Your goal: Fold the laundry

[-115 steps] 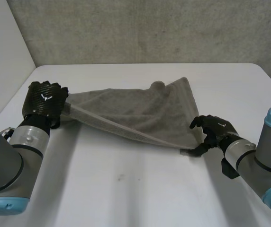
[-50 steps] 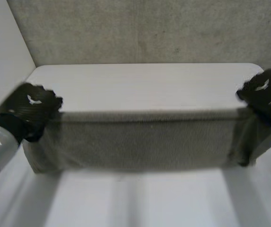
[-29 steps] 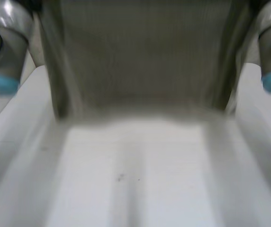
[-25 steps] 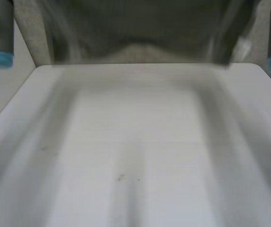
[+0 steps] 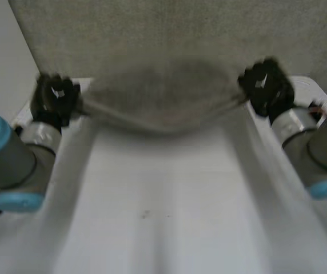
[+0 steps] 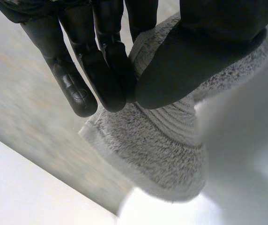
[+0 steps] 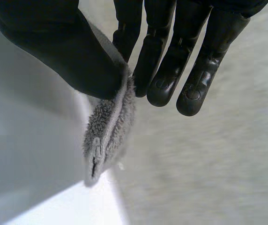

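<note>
**Holding the towel (image 5: 162, 101) crosswise above the far side of the table (image 5: 163, 217)**

Pinching one end between thumb and fingers of the left hand (image 5: 55, 97), as seen at the wrist; pinching the opposite end in the same way with the right hand (image 5: 264, 85). Hanging between the hands, sagging in the middle, stretching lengthwise from hand to hand across the table. Probably calling for lowering both ends together and evenly, both standing at about the same depth.
</note>
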Controlling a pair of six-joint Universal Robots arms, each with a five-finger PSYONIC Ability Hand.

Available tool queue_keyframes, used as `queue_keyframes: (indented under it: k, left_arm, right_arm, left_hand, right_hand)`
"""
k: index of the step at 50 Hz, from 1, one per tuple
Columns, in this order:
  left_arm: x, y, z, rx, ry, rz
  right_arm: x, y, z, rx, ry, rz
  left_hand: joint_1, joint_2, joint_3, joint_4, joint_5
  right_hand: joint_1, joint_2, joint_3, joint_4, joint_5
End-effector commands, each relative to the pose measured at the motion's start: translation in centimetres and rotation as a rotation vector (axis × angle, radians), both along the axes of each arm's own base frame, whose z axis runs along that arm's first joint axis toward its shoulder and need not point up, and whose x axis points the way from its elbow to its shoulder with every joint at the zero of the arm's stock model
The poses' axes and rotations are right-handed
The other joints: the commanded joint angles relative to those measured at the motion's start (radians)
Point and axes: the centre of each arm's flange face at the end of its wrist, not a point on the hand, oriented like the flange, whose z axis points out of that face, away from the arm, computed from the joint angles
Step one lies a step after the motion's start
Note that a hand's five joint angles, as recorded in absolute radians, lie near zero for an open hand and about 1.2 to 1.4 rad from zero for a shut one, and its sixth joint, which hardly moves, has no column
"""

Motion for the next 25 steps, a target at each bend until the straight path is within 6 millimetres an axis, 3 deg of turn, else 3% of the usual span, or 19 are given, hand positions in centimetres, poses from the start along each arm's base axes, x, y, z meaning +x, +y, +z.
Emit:
queue_keyframes:
  k: [1,6,8,11,12,13,14,15,16,17,20,25]
  left_arm:
    - [0.7,1.8,-4.9,0.144,-0.047,0.005]
    - [1.9,4.6,-5.0,0.219,-0.086,0.017]
    - [2.7,7.3,-4.3,0.284,-0.151,0.015]
    - [3.1,8.7,-4.2,0.335,-0.2,0.01]
    - [3.6,10.3,-3.7,0.383,-0.251,0.005]
    - [4.1,12.1,-2.9,0.431,-0.303,-0.003]
    - [4.1,12.1,-2.9,0.431,-0.303,-0.003]
    - [4.5,13.9,-1.9,0.481,-0.348,-0.019]
    - [4.9,15.4,-1.0,0.53,-0.379,-0.035]
    - [4.9,15.4,-1.0,0.531,-0.379,-0.035]
    - [5.1,17.2,0.9,0.573,-0.383,-0.074]
    - [4.2,16.1,2.4,0.481,-0.335,-0.151]
  right_arm:
    - [-1.1,2.7,-6.1,0.235,0.114,0.002]
    - [-2.8,5.0,-6.4,0.378,0.216,-0.015]
    - [-3.4,5.9,-5.8,0.425,0.25,-0.022]
    - [-4.7,8.4,-3.9,0.533,0.328,-0.033]
    - [-5.4,9.7,-2.7,0.595,0.368,-0.041]
    - [-5.4,9.8,-2.7,0.596,0.368,-0.042]
    - [-6.2,11.1,-1.5,0.655,0.406,-0.055]
    - [-6.9,12.6,-0.3,0.706,0.438,-0.061]
    - [-6.9,12.6,-0.3,0.706,0.439,-0.061]
    - [-7.4,13.7,0.8,0.741,0.454,-0.065]
    - [-7.8,14.3,2.5,0.705,0.467,-0.056]
    - [-7.3,12.9,3.2,0.579,0.447,-0.045]
  left_hand:
    - [0.191,0.178,0.179,0.178,0.18]
    - [0.191,0.178,0.179,0.178,0.18]
    - [0.191,0.178,0.179,0.178,0.18]
    - [0.191,0.178,0.179,0.178,0.18]
    - [0.191,0.178,0.179,0.178,0.18]
    - [0.191,0.178,0.179,0.178,0.18]
    - [0.191,0.178,0.179,0.178,0.18]
    - [0.191,0.178,0.179,0.178,0.18]
    - [0.191,0.178,0.179,0.178,0.18]
    - [0.191,0.178,0.179,0.178,0.18]
    - [0.191,0.178,0.179,0.178,0.18]
    - [0.191,0.178,0.179,0.178,0.18]
  right_hand:
    - [0.443,0.215,0.208,0.202,0.22]
    - [0.443,0.215,0.208,0.202,0.22]
    - [0.443,0.215,0.208,0.202,0.22]
    - [0.443,0.215,0.208,0.202,0.22]
    - [0.443,0.215,0.208,0.202,0.22]
    - [0.443,0.215,0.208,0.202,0.22]
    - [0.443,0.215,0.208,0.202,0.22]
    - [0.443,0.215,0.208,0.202,0.22]
    - [0.443,0.215,0.208,0.202,0.22]
    - [0.443,0.215,0.208,0.202,0.22]
    - [0.443,0.215,0.208,0.202,0.22]
    - [0.443,0.215,0.208,0.202,0.22]
